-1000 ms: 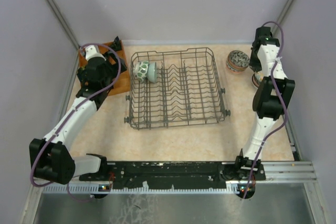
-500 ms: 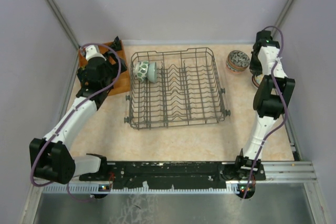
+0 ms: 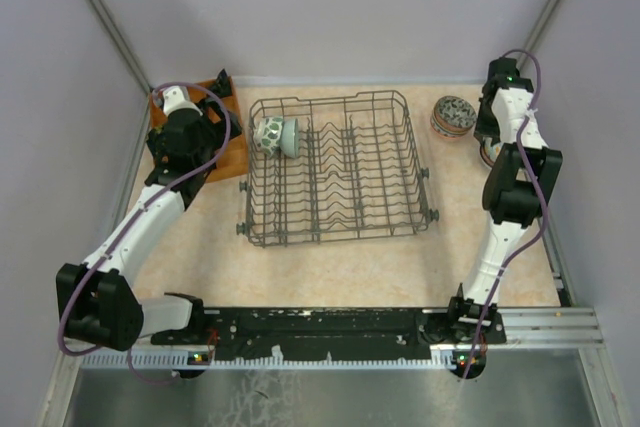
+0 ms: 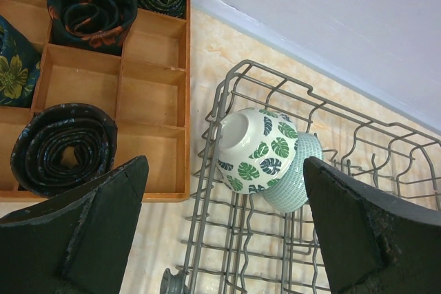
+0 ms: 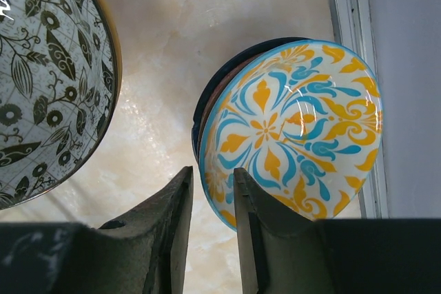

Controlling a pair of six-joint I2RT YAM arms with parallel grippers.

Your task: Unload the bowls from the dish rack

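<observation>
The dish rack (image 3: 340, 172) (image 4: 202, 207) stands mid-table. Two bowls lean on edge in its far left corner: a green-leaf bowl (image 3: 268, 134) (image 4: 258, 149) and a pale green bowl (image 3: 290, 137) (image 4: 296, 177). My left gripper (image 3: 213, 124) (image 4: 225, 163) hovers open just left of them, over the rack's edge. A blue-and-yellow bowl (image 5: 296, 129) rests on a darker bowl (image 5: 200, 111) at the far right. My right gripper (image 3: 490, 135) (image 5: 212, 173) straddles its near rim, jaws slightly apart, with a gap on the left side. A dark leaf-patterned bowl (image 3: 453, 115) (image 5: 41, 80) sits beside it.
An orange-brown compartment tray (image 3: 232, 152) (image 4: 155, 101) with rolled dark cloths (image 4: 65, 146) lies left of the rack, under my left arm. The right wall rail (image 5: 348, 46) runs close behind the stacked bowls.
My right gripper's jaws have parted from the blue-and-yellow bowl's rim. The left arm and the bowls in the rack have not moved.
</observation>
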